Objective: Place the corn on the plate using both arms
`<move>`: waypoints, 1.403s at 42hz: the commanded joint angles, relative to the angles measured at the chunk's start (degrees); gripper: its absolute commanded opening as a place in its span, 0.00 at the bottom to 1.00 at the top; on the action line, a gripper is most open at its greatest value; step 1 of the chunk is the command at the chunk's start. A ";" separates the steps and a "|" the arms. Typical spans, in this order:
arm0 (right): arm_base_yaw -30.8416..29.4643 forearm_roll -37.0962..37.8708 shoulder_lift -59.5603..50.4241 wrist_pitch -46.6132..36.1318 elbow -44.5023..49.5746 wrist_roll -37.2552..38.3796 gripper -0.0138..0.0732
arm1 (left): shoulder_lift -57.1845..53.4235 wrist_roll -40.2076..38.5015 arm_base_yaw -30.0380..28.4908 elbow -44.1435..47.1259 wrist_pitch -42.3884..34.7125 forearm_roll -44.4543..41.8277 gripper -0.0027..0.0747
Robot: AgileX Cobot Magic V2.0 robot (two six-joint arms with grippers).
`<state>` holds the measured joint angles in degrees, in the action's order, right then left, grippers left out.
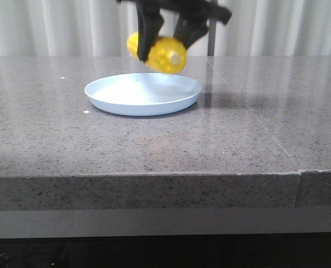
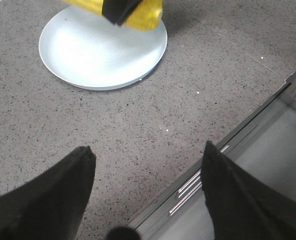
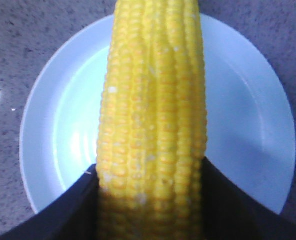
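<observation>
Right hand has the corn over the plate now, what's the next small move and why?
Probably open the right hand from here to let the corn drop toward the plate. The corn is gripped between its fingers and hangs above the plate, not touching it; the right wrist view shows the cob over the plate's middle. The left hand is open and off to the side over the table, so it's out of the way.

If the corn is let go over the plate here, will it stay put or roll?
The corn is round and rigid-looking, so it would probably roll a little. The plate's low rim may stop it. The right gripper holds it above the plate, so it could bounce.
</observation>
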<state>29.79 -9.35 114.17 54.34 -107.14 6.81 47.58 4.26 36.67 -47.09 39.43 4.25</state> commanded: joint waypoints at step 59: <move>2.38 8.98 -68.21 0.68 43.38 -1.83 0.91 | -0.63 -0.08 0.46 -1.56 -4.07 0.54 0.60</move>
<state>32.14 -0.83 50.96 57.86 -65.56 5.68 47.58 4.26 36.67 -47.09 39.43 4.25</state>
